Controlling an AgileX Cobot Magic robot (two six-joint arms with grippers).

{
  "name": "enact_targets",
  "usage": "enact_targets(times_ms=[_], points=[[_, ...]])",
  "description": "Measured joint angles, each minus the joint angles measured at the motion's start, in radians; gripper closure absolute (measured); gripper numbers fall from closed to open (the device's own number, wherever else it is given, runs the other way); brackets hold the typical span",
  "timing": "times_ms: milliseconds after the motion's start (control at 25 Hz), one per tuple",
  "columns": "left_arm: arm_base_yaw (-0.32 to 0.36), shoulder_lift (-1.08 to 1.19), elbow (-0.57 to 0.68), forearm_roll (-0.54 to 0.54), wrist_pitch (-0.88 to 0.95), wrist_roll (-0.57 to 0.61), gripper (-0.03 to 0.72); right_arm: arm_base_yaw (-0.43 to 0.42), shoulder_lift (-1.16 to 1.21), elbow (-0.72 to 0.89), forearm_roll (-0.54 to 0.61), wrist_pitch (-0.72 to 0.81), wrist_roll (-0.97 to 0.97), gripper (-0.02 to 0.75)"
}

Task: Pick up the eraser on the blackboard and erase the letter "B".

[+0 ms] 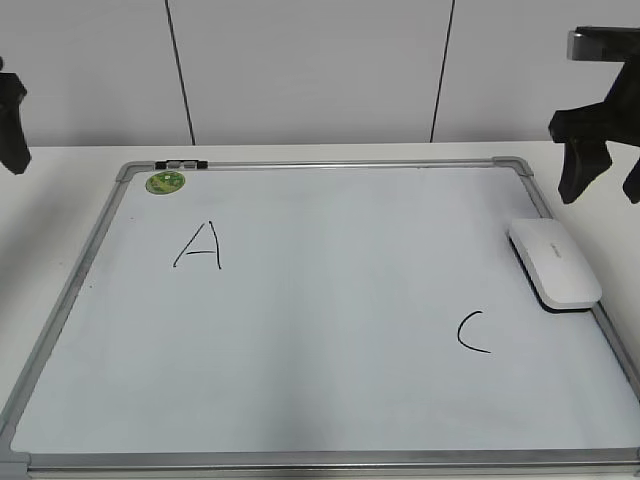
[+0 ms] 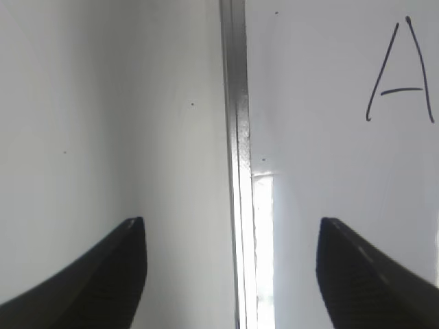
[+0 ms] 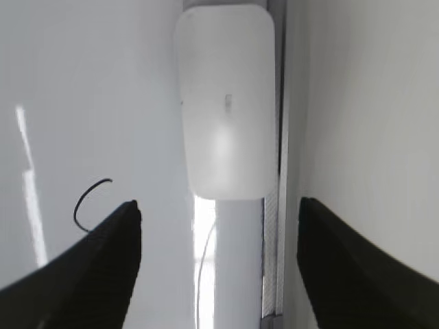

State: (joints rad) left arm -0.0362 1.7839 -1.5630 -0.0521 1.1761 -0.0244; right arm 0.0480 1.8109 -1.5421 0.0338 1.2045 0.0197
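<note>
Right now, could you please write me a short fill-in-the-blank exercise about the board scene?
1. The flat white plastic eraser lies by the silver-framed white dry-erase board's ____ edge.
2. Black letters visible: A and ____.
3. The round green magnet sits above the letter ____.
4. The right end effector is ____.

Missing: right; C; A; open

I see a plain white bench (image 1: 70, 160) running back to a pale panelled wall. Lying flat on it, filling most of my exterior view, is the blackboard (image 1: 330, 460), a white board in a silver-grey frame with grey corner caps, its near edge towards me.
</note>
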Motion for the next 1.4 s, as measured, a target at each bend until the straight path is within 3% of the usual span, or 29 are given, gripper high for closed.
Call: enact_targets(times_ms=[360,600,960,1400], points=[[0.0,-0.453,0.465,0.04,-0.173,0.0,0.12,0.073,-0.347,0.388,0.0,-0.196,0.019,0.214],[0.0,-0.768,0.72,0.052,-0.234,0.0,0.123,0.074,-0.575,0.559,0.0,-0.223,0.021,0.215],[-0.005,-1.173,0.912,0.052,-0.221,0.0,0.127,0.074,-0.961,0.755,0.0,-0.204,0.024,0.215],[-0.029,-1.411,1.012,0.064,-0.149,0.0,0.132,0.075,-1.432,0.976,-0.034,-0.055,0.024,0.216]])
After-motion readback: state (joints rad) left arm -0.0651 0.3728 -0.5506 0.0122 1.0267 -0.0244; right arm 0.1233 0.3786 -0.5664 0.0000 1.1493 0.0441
